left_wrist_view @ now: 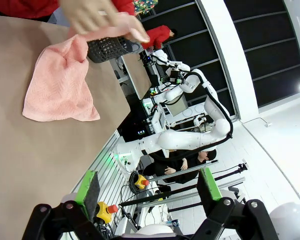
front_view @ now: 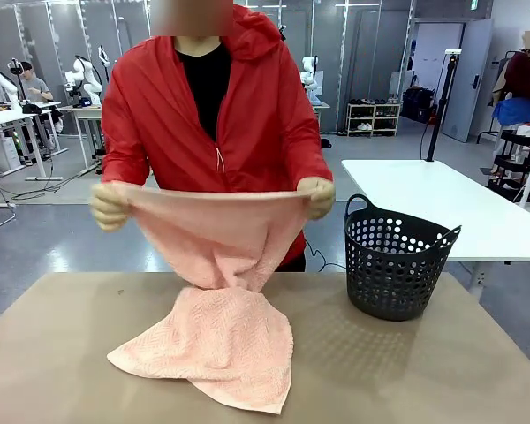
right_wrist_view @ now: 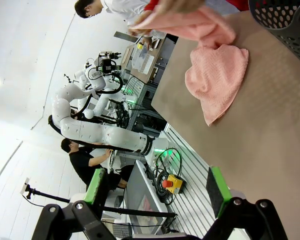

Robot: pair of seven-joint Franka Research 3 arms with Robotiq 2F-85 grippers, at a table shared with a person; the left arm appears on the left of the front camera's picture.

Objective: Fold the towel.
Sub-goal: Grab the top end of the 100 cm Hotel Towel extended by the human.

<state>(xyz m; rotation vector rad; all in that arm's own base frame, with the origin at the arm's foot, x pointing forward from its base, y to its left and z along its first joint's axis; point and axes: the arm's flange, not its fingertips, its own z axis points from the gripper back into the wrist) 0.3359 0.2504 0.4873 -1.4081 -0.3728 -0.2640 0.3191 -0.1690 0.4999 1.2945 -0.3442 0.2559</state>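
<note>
While the person across the table (front_view: 71, 353) holds the towel (front_view: 216, 344) up by its top edge, stretched between one hand (front_view: 110, 208) and the other hand (front_view: 321, 196), you can see in the front view that its lower half lies rumpled on the table, near the black basket (front_view: 397, 265). I judge that no fold is made yet: this is the spreading step, and the next move calls for laying the cloth flat before any edge is brought over. Count one towel, one basket and two hands on the cloth.

In the left wrist view, your left gripper (left_wrist_view: 149, 192) stands with its fingers wide apart and holds nothing, well apart from the towel at the table's far side.

In the right wrist view, your right gripper (right_wrist_view: 156, 187) is likewise spread and empty, well apart from the towel. That makes two grippers in all, neither touching it.
</note>
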